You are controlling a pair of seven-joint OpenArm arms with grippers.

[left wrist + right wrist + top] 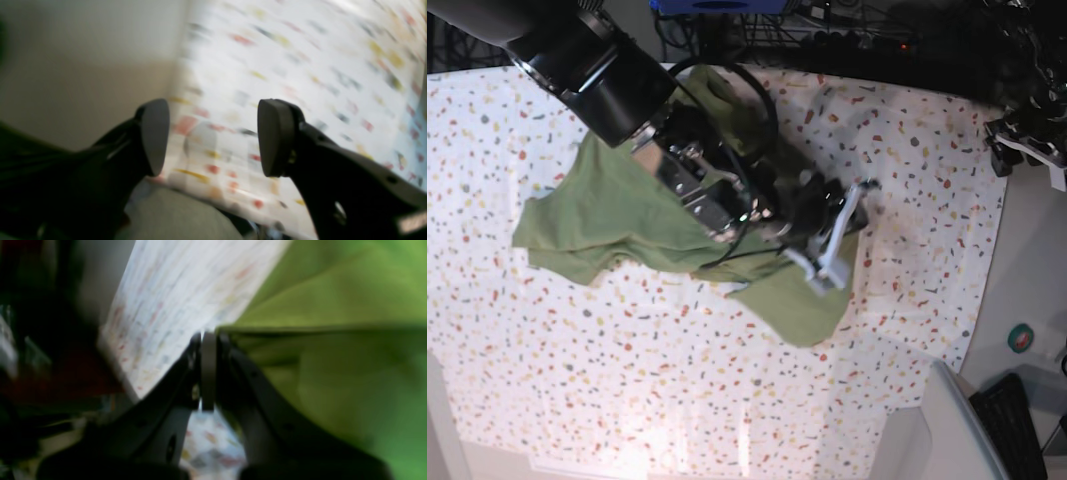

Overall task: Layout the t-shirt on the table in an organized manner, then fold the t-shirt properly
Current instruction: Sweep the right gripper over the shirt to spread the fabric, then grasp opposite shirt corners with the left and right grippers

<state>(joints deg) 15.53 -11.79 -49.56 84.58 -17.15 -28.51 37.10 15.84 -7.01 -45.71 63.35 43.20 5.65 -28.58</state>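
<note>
Layout step, not folding yet: the olive-green t-shirt lies crumpled and bunched mid-surface, one flap trailing toward the near-right, no flat outline anywhere.

Right hand has its pads pressed together at the shirt's edge; green fabric sits right against the fingers in the wrist view, but blur hides whether any cloth is actually pinched between them. In the base view that arm reaches across the shirt with the hand at the garment's right edge.

Left hand is apart, nothing between the pads, hovering over bare speckled surface near its edge; in the base view it sits at the far-right corner, well apart from the shirt.

Next move probably calls for pulling that edge outward to spread the cloth, the left hand coming in for an opposite corner.

Plenty of bare surface on the near side for spreading; left edge and far edge are closer, so less room there.
</note>
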